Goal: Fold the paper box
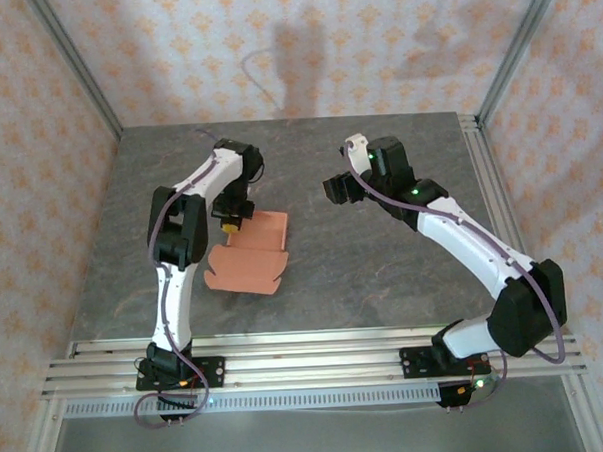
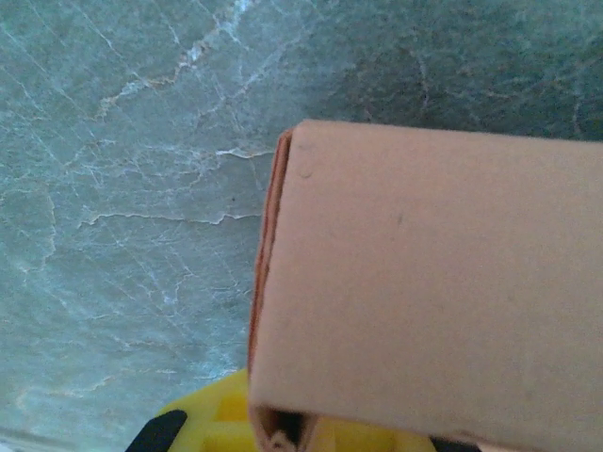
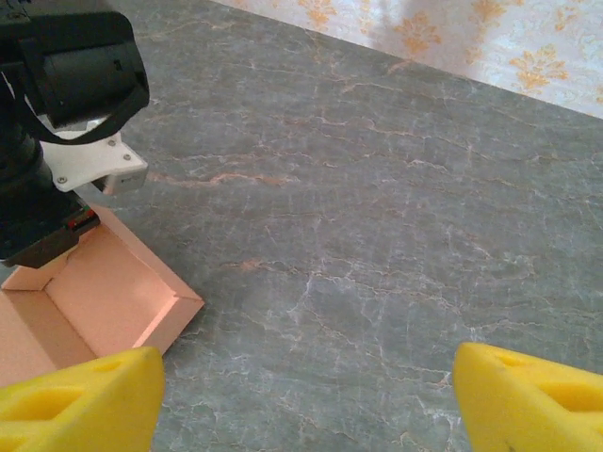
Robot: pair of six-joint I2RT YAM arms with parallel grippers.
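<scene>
The salmon-orange paper box point(image 1: 251, 252) lies half folded on the grey table, left of centre, with raised side walls at its far end. My left gripper point(image 1: 229, 225) points down at the box's far left edge, shut on a card panel. In the left wrist view that panel point(image 2: 433, 282) rises from between the yellow fingers point(image 2: 212, 424) and hides most of them. My right gripper point(image 1: 338, 189) hovers open to the right of the box, apart from it. In the right wrist view its yellow fingers point(image 3: 85, 400) stand wide over bare table, with the box's corner point(image 3: 113, 292) at the lower left.
The left arm's black wrist point(image 3: 57, 113) stands over the box in the right wrist view. Aluminium rails point(image 1: 307, 351) run along the near edge, and a frame post point(image 1: 485, 178) runs down the right side. Patterned walls enclose the marbled grey table point(image 1: 384, 272).
</scene>
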